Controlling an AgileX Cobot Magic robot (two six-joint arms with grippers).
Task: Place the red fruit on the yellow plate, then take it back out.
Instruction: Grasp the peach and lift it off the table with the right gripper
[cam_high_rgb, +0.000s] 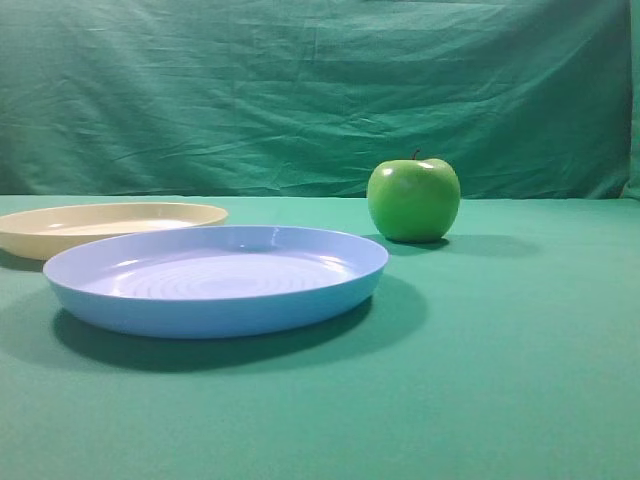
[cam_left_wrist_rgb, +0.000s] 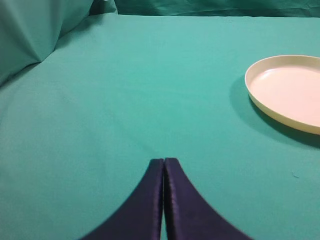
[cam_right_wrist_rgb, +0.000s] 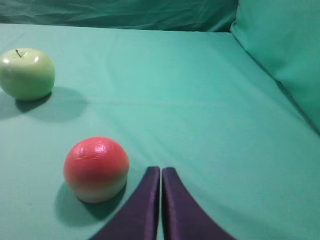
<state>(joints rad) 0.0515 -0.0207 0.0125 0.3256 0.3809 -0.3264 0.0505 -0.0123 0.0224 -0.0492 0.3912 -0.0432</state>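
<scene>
Right wrist view: closed right end effector (cam_right_wrist_rgb: 160, 171) beside unlabelled red fruit (cam_right_wrist_rgb: 96, 169); left end effector (cam_left_wrist_rgb: 164, 162) closed.

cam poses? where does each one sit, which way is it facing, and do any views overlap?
Exterior high: low, near table level, facing the green backdrop across the blue plate, yellow plate and green apple; no robot parts visible.
Left wrist: above the left gripper, fingers shut, looking forward over cloth; yellow plate at right.
Right wrist: above the right gripper, shut, beside the red fruit; green apple beyond.
Shared: exterior and left see the yellow plate; exterior and right see the green apple.
</scene>
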